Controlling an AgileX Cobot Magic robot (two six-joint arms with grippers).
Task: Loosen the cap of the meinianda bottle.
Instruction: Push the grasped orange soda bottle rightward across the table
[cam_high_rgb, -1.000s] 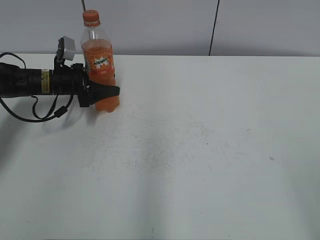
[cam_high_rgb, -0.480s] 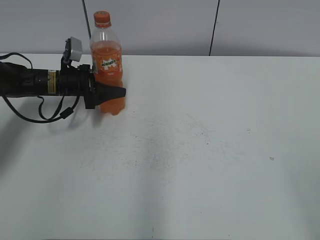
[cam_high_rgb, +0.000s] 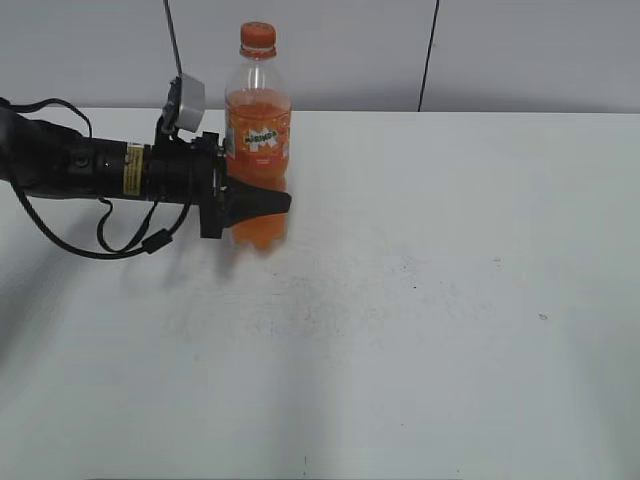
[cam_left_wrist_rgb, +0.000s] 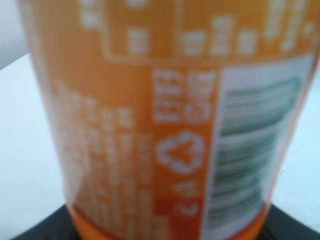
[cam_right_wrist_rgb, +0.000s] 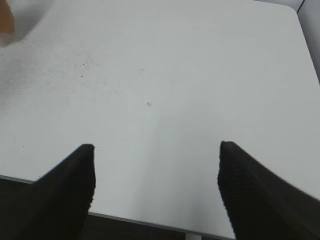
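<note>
- Orange drink fills the meinianda bottle (cam_high_rgb: 259, 150), upright at the left rear of the white table (cam_high_rgb: 420, 300).
- Left gripper (cam_high_rgb: 256, 201) reaches in level from the left, clamped on the bottle's lower body just under the label.
- Cap (cam_high_rgb: 258, 37) sits on the neck, nothing touching it.
- Left wrist view: blurred label fills the frame.
- Right gripper (cam_right_wrist_rgb: 155, 187) jaws spread wide over bare table near its edge, holding nothing.

The bottle (cam_high_rgb: 259, 150) is clear glossy plastic with a smooth orange printed label (cam_left_wrist_rgb: 165, 125). Its cap (cam_high_rgb: 258, 37) is orange plastic. The table (cam_high_rgb: 420, 300) is matt white, faintly scuffed. The right hand (cam_right_wrist_rgb: 156, 192) looks matt black.
</note>
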